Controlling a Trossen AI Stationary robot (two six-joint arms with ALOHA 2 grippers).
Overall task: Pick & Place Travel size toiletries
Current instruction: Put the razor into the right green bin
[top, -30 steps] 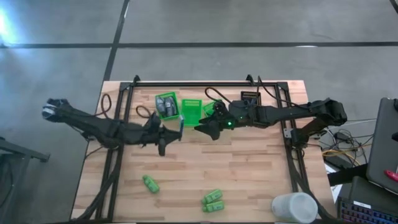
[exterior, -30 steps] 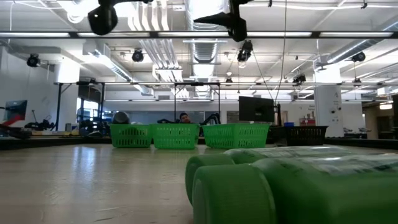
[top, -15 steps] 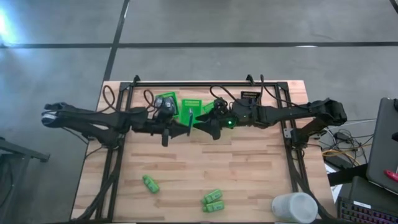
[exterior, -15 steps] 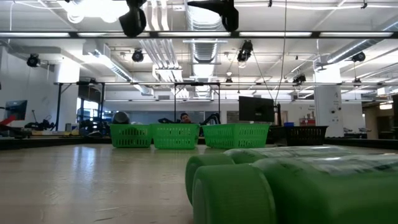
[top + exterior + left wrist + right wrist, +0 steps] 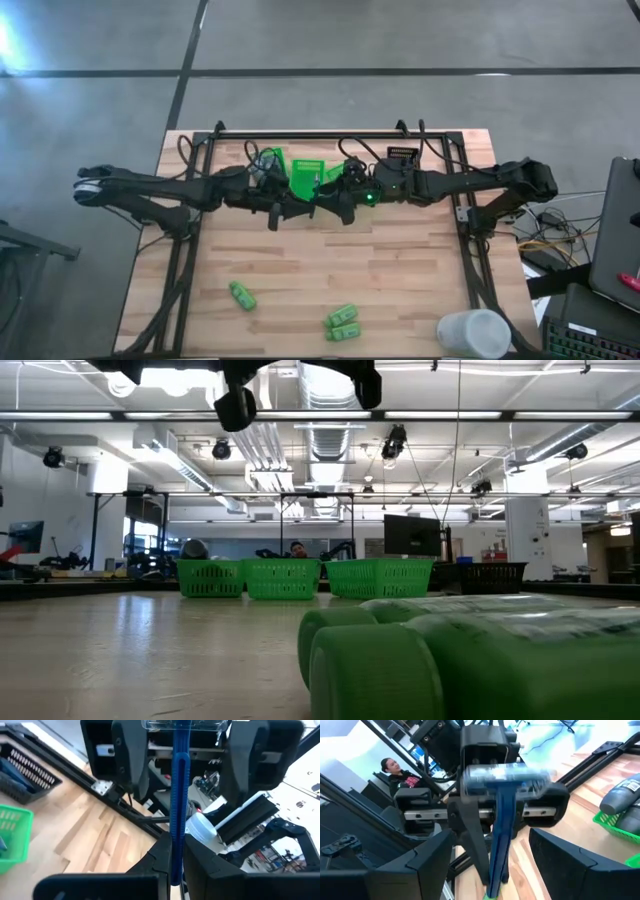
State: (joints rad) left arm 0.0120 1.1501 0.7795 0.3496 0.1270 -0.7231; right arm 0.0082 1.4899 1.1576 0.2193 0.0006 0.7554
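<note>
A blue razor (image 5: 176, 795) with a clear-capped head (image 5: 505, 774), one of the travel size toiletries, is held high above the table's middle. My left gripper (image 5: 298, 208) is shut on it. My right gripper (image 5: 326, 204) faces it, open, with one finger on each side of the razor (image 5: 497, 840); I cannot tell whether they touch it. Green bottles (image 5: 241, 296) (image 5: 343, 322) lie on their sides on the near part of the table. Grey tubes (image 5: 620, 800) lie in a green basket (image 5: 305, 176). My left gripper pinches the razor's handle near its free end (image 5: 175, 862) between its two fingers. The fingers come level from the table's left. The razor stands crosswise to them with its head toward the table's far edge, lifted clear of the table.
Green baskets (image 5: 283, 578) and a dark basket (image 5: 402, 157) stand along the far edge. A white cylinder (image 5: 472, 332) stands at the near right corner. The black frame (image 5: 190, 240) runs along both sides. A person (image 5: 395, 770) sits in the room beyond.
My left gripper has swung toward the table's right and far edge with the razor, up to my right gripper, and now points level at it. The razor has stayed in the hold, clear of the table.
</note>
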